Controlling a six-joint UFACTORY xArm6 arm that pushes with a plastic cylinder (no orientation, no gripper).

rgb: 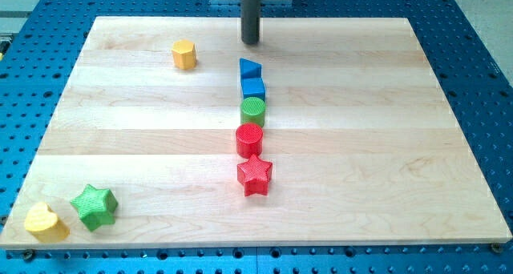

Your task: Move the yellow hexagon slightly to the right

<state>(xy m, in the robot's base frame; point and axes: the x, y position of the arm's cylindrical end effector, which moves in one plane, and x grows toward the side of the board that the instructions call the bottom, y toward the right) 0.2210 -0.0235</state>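
Yellow hexagon (184,54) sits upper left on desk (401,106), untouched. Rod tool, no jaws, holds nothing; my tip (251,42) stands to hexagon's right, above blue triangle (250,68). Push apparently not begun; tip must first reach hexagon's left side.

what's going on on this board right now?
My tip sits near the view's top, right of the yellow hexagon and not touching it. To push it right I must first get to its left side. Just below my tip, the blue triangle tops a column of blocks.
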